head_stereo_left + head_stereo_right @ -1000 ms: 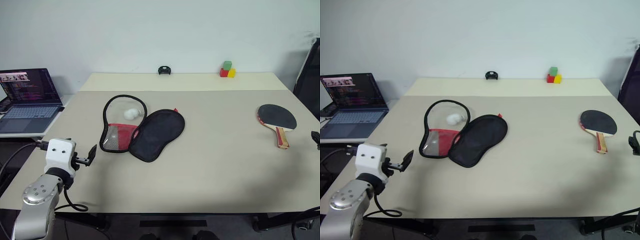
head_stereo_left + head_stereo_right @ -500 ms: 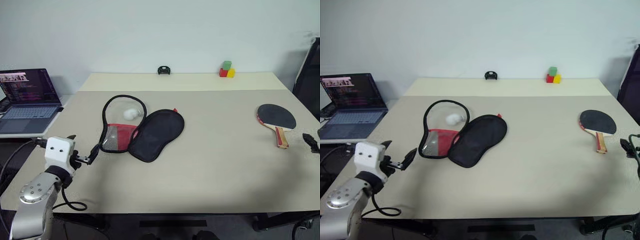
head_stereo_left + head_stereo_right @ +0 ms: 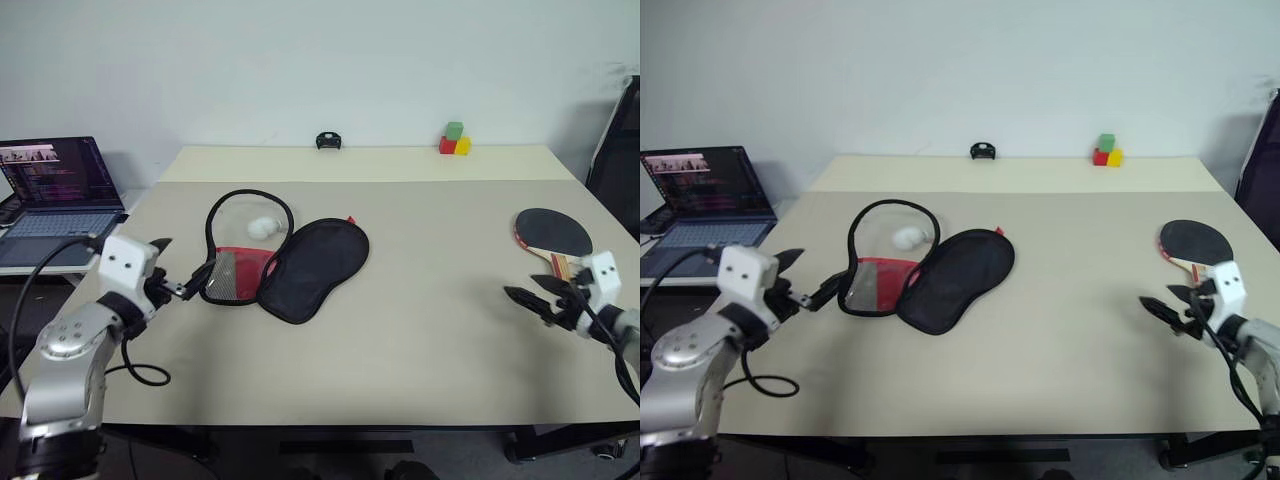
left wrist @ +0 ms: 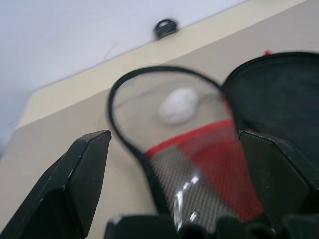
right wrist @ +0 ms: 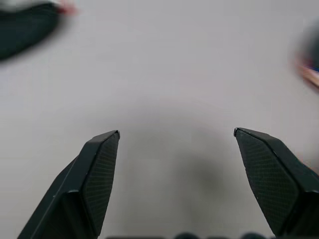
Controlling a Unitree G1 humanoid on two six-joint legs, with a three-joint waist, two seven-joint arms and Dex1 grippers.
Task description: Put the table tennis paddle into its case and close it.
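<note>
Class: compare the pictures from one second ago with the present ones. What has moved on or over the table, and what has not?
The right gripper has swung in over the table, open, in front of the paddle. The left gripper has risen and advanced to the open case's edge, open. Neither holds anything. Paddle, case, white balls and blocks lie unchanged.

Both of my arms are over the beige table [image 3: 1040, 350], with the case lying unzipped.

I see my left gripper [image 3: 808, 283] with its 2 fingers apart, aimed at the case [image 3: 925, 265], whose red mesh half [image 3: 875, 280] lies beside the black half; white table tennis balls sit inside the loop. My right gripper [image 3: 1167, 305], fingers spread, hovers just in front of the table tennis paddle [image 3: 1193, 246]. A laptop [image 3: 702, 205] stands far left, and 3 colored blocks [image 3: 1106, 151] sit at the back.
</note>
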